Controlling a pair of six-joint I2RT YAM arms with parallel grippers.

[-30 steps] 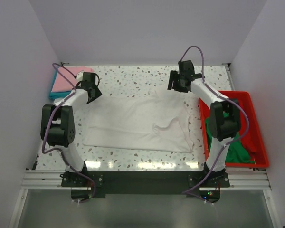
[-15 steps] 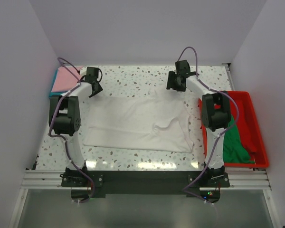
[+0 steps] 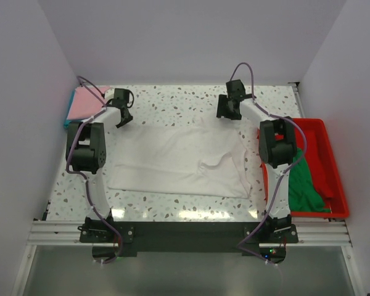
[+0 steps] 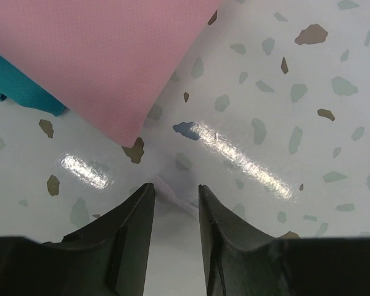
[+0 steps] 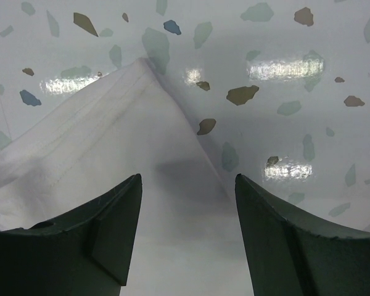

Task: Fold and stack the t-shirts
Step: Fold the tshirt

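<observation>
A white t-shirt [image 3: 179, 157] lies spread flat on the speckled table. My left gripper [image 3: 124, 117] is open at its far left corner; in the left wrist view the jaws [image 4: 176, 186] stand narrowly apart, with the corner of white cloth [image 4: 172, 240] lying between them. My right gripper [image 3: 226, 111] is open over the far right corner; its jaws [image 5: 187, 176] stand wide apart above the white cloth [image 5: 111, 142]. A folded pink t-shirt [image 3: 86, 102] lies on a teal one [image 3: 69, 120] at the back left. A green t-shirt [image 3: 305, 185] lies in the tray.
A red plastic tray [image 3: 308, 121] stands at the table's right edge. The pink shirt [image 4: 98, 55] and teal shirt [image 4: 18, 89] lie just beyond the left gripper. White walls close in the table at the back and both sides.
Both arms have stretched toward the back and the grippers have settled at the white shirt's far corners. The right arm has shifted, showing more of the green shirt.
</observation>
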